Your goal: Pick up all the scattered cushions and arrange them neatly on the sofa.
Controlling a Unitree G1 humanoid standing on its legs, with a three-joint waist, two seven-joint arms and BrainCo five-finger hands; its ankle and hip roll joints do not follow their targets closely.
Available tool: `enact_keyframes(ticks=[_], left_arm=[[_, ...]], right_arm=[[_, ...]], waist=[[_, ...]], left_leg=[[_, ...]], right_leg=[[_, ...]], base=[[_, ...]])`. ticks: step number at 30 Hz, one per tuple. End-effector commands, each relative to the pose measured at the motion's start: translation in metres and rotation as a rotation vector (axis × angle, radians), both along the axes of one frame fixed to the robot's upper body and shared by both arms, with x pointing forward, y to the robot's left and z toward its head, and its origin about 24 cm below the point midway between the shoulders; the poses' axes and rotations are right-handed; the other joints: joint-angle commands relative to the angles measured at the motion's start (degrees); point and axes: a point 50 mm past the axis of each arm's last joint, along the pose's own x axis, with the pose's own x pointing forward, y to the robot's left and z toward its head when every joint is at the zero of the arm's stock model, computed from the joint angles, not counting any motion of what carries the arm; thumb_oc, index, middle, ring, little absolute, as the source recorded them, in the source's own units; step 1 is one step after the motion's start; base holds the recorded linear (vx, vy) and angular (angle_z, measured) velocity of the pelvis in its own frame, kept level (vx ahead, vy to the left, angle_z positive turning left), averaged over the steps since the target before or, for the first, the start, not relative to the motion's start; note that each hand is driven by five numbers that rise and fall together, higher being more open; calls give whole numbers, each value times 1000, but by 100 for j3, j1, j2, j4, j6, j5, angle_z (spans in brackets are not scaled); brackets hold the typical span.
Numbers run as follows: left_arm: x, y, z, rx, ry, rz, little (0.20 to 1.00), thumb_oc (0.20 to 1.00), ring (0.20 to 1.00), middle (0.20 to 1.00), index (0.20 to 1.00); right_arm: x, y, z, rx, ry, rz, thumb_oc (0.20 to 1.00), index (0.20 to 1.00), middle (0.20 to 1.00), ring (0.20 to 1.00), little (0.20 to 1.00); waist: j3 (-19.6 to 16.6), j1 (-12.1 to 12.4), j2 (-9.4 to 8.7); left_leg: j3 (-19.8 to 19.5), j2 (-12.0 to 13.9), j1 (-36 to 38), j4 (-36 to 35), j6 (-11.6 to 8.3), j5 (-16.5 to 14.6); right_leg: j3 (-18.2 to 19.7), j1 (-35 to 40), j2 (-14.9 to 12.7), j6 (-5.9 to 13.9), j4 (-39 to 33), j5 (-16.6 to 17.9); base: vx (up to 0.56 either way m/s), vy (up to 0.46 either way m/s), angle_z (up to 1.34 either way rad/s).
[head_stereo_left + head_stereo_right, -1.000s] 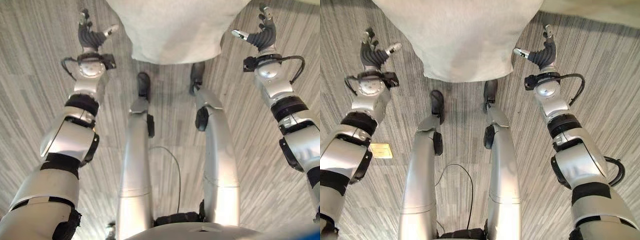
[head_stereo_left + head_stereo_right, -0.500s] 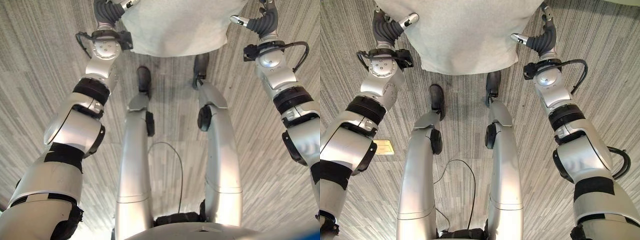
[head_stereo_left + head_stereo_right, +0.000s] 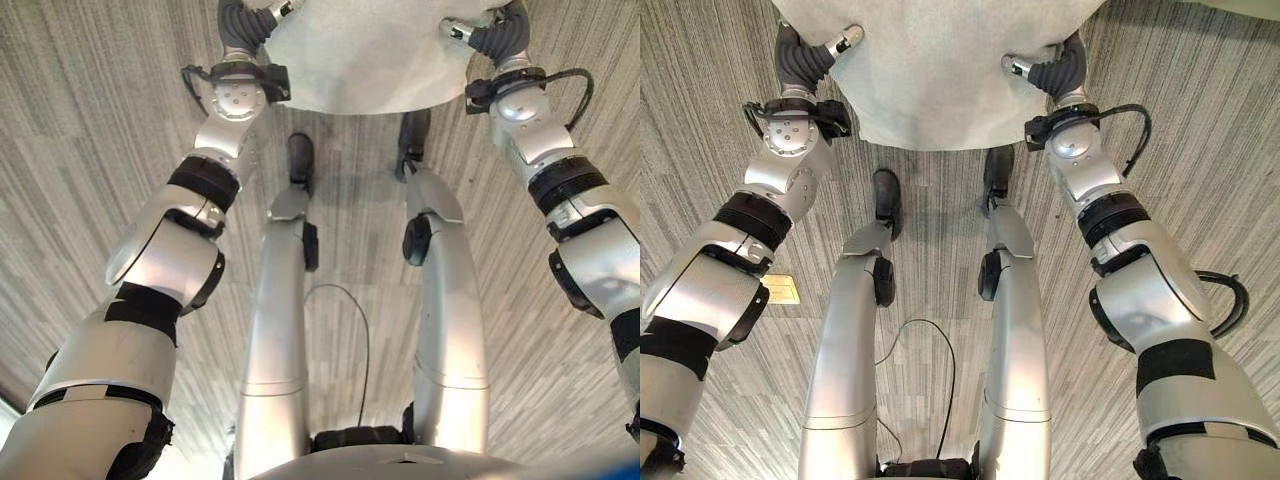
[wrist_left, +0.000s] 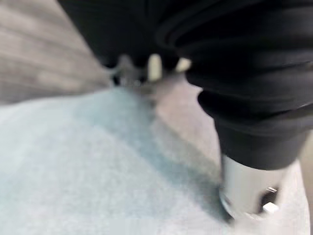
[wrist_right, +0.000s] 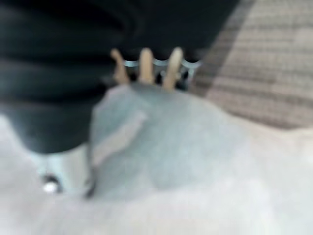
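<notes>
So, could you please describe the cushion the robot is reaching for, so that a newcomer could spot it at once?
On the grey striped floor, straight ahead of the robot, lies a large pale grey cushion. The left hand and right hand sit at its two near corners. It is the plain, soft fabric thing against the streaked floor.

Both arms reach forward (thumbs pointing inward).

The cushion [image 3: 930, 70] is a plain pale grey, with no print on its cloth. The floor [image 3: 1200, 150] is grey, streaked with fine lighter and darker lines like narrow planks. A small pale yellow plate [image 3: 781, 290] sits flat in it. The left hand [image 3: 805, 58] and the right hand [image 3: 1050, 72] show dark ribbed covers and silver thumbs.
</notes>
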Motion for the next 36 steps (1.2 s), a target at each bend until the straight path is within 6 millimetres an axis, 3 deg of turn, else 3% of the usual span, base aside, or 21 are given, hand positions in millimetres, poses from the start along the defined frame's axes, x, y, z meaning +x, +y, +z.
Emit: enact_keyframes(ticks=[1, 6, 9, 13, 17, 18, 19, 24, 27, 29, 30, 36], left_arm=[[-17, -33, 26, -25, -182, -162, 200, 200, 200, 200, 200], [-25, -37, 11, -70, -203, -198, 200, 200, 200, 200, 200], [-33, -41, -7, -129, -206, -230, 200, 200, 200, 200, 200], [-47, -35, -32, -157, -212, -243, 200, 200, 200, 200, 200], [-54, -30, -53, -177, -183, -242, 200, 200, 200, 200, 200], [-59, -25, -67, -183, -162, -242, 200, 200, 200, 200, 200], [-59, -25, -67, -183, -162, -242, 200, 200, 200, 200, 200], [-83, -10, -118, -211, -81, -244, 200, 200, 200, 200, 200], [-91, -4, -135, -199, -41, -237, 200, 200, 200, 200, 200], [-104, 0, -159, -177, 27, -250, 200, 200, 200, 200, 200], [-104, 0, -159, -177, 27, -250, 200, 200, 200, 200, 200], [-135, 18, -213, -239, 207, -251, 200, 200, 200, 200, 200]], right_arm=[[-18, 73, 22, -70, -135, 295, 200, 200, 200, 200, 200], [-30, 75, 14, 64, -179, 390, 200, 200, 200, 200, 200], [-40, 52, 9, 86, -235, 363, 200, 200, 200, 200, 200], [-54, 29, -15, 110, -261, 343, 200, 200, 200, 200, 200], [-61, 19, -36, 151, -238, 336, 200, 200, 200, 200, 200], [-66, 14, -50, 168, -221, 333, 200, 200, 200, 200, 200], [-66, 14, -50, 168, -221, 333, 200, 200, 200, 200, 200], [-89, 0, -113, 206, -83, 326, 200, 200, 200, 200, 200], [-97, -3, -130, 203, -36, 323, 200, 200, 200, 200, 200], [-109, -10, -153, 195, 34, 306, 200, 200, 200, 200, 200], [-109, -10, -153, 195, 35, 306, 200, 200, 200, 200, 200], [-135, -24, -196, 201, 182, 275, 200, 200, 200, 200, 200]], waist=[[-121, -100, 526], [-545, -141, 427], [-918, -242, 347], [-996, -260, 366], [-1000, -252, 377], [-1007, -242, 369], [-1007, -242, 369], [-1134, -137, 354], [-1180, -114, 350], [-1309, -102, 370], [-1288, -103, 371], [-1773, -84, 387]], left_leg=[[-369, 72, -2, -760, -165, 577], [-350, 97, 59, -1154, -191, 686], [-339, 122, 167, -1573, -240, 799], [-352, 192, 905, -2180, -289, 916], [-410, 196, 1547, -2546, -316, 991], [-429, 212, 1866, -2814, -344, 1241], [-429, 212, 1866, -2814, -344, 1241], [-581, 181, 3596, -3417, -373, 1310], [-604, 194, 4192, -3620, -376, 1313], [-614, 213, 5096, -3959, -397, 1327], [-618, 215, 5127, -3971, -397, 1330], [-568, 381, 7000, -4948, -463, 1462]], right_leg=[[-49, 150, 82, 424, 350, -677], [-105, 150, 78, 433, 138, -645], [-109, 158, 80, 461, -44, -600], [-215, 860, 52, 497, -438, -592], [-271, 1487, 47, 486, -748, -580], [-324, 1837, 40, 436, -984, -411], [-324, 1837, 40, 436, -984, -411], [-524, 3593, -39, 357, -1647, -480], [-612, 4246, -44, 355, -1910, -487], [-771, 5204, -50, 354, -2280, -496], [-776, 5238, -48, 353, -2294, -493], [-1040, 7218, 74, 421, -3210, -449]], base=[[0, 0, 0], [2, -13, 4], [-7, -16, 6], [-38, 2, 3], [-31, -33, 2], [-70, -15, 8], [-91, -33, 5], [16, -18, 5], [51, -13, 9], [104, -5, 5], [97, -7, 10], [134, -1, 13]])
